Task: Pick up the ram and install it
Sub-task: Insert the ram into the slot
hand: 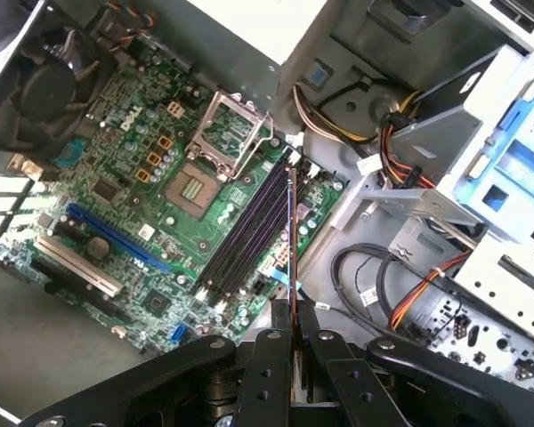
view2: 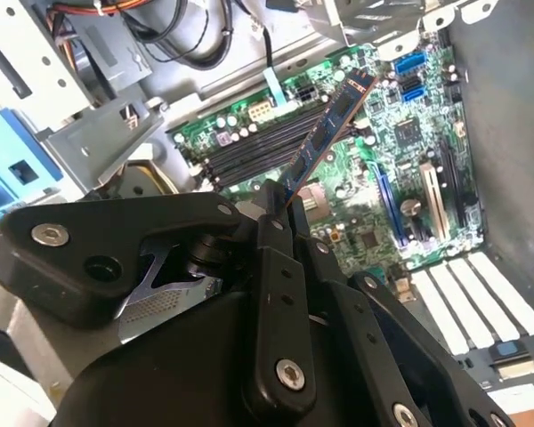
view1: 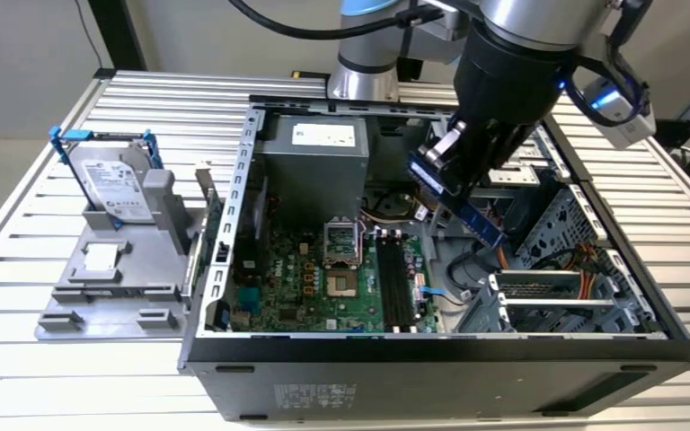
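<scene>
The ram (view1: 463,205), a long thin board with black chips, hangs tilted in the air over the open computer case. My gripper (view1: 441,169) is shut on its middle. In the second wrist view the ram (view2: 327,132) sticks out from the black fingers (view2: 269,233) toward the green motherboard (view2: 383,133). In the first wrist view the ram (hand: 291,231) shows edge-on, running out of the gripper (hand: 292,313) above the long black memory slots (hand: 246,233). The stick is clear of the slots (view1: 398,283), which lie lower, toward the case's front wall.
The case (view1: 441,348) has tall metal walls all round. A power supply (view1: 312,157) stands at its back and a drive cage (view1: 561,292) at the exterior view's right. Outside it, a hard drive in a blue frame (view1: 111,180) rests on a grey fixture (view1: 118,278).
</scene>
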Controlling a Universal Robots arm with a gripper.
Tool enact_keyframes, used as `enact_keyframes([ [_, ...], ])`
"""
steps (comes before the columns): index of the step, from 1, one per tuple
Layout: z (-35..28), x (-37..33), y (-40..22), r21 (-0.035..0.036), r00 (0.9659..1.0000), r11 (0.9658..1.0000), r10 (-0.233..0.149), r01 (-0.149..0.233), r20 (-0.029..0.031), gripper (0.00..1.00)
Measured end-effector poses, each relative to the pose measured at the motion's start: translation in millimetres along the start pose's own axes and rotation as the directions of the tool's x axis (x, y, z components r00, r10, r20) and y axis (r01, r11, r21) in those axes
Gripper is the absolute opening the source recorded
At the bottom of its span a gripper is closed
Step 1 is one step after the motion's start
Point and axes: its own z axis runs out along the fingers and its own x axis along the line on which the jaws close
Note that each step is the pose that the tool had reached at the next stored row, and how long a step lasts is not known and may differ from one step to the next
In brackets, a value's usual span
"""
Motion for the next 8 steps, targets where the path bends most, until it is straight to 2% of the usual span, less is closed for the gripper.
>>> enact_keyframes([
  [4, 0.0, 0.0, 0.0, 0.0010, 0.9991, 0.9991, 0.043, -0.043, 0.0014, 0.00],
  [8, 0.0, 0.0, 0.0, 0.0021, 0.9956, 0.9956, 0.093, -0.093, 0.0031, 0.00],
])
